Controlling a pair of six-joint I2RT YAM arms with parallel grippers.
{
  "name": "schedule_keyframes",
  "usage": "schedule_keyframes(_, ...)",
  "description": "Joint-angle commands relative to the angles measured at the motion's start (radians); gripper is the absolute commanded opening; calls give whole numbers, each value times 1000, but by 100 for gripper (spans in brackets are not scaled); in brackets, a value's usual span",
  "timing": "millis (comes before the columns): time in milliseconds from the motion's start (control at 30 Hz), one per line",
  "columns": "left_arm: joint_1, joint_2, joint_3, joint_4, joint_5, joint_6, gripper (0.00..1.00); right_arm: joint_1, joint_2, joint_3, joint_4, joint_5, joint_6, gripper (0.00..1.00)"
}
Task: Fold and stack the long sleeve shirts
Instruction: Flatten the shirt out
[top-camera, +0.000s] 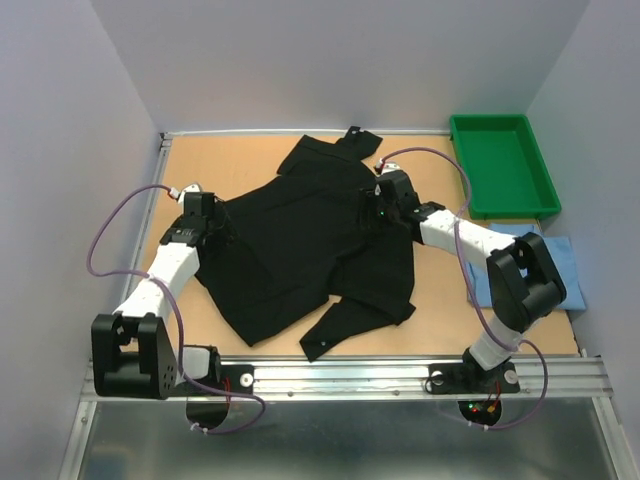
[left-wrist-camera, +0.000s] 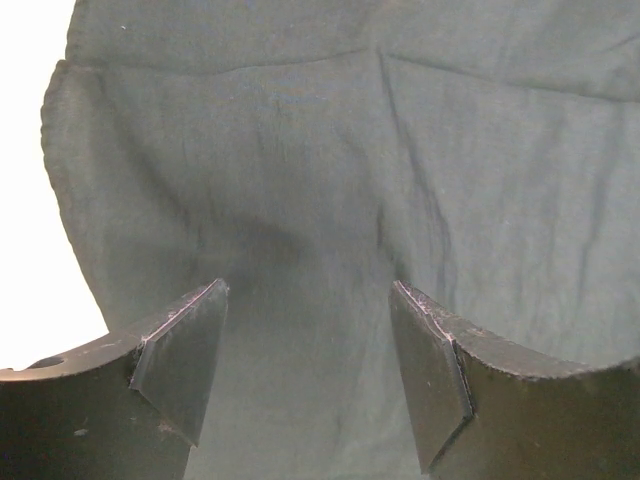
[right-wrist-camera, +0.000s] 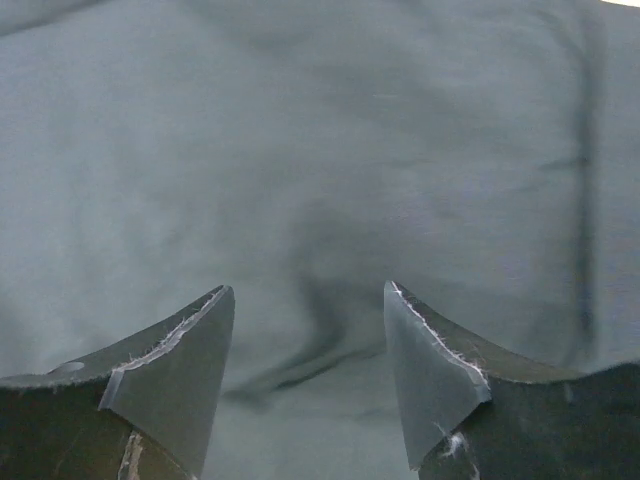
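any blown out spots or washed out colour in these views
Left wrist view: table beside the black shirt is blown out white; right wrist view: shirt reads washed-out grey, tiny blown-out sliver top right; top view: evenly lit, shirt true black.

A flat tan wooden table (top-camera: 250, 160) forms the work surface. Plain white walls (top-camera: 330, 60) enclose its far, left and right edges. A silver aluminium rail (top-camera: 340, 378) runs along its near edge.
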Motion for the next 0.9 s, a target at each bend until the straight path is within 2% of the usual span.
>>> schedule_keyframes(0, 7, 85, 34, 74, -22, -10, 77, -68, 63, -5, -4, 30, 31, 66)
schedule_keyframes(133, 9, 226, 106, 93, -17, -1, 77, -134, 123, -9, -4, 21, 52, 66)
schedule_keyframes(367, 10, 508, 319, 101, 12, -2, 77, -230, 208, -21, -1, 29, 64, 66)
schedule_keyframes(633, 9, 708, 592, 113, 115, 21, 77, -389, 260, 11, -4, 46, 144, 66)
schedule_keyframes(733, 9, 693, 638, 124, 142, 21, 77, -397, 240, 43, -7, 20, 129, 66)
schedule_keyframes(867, 9, 491, 539, 159, 142, -24, 77, -389, 133, 46, -10, -69, 124, 67)
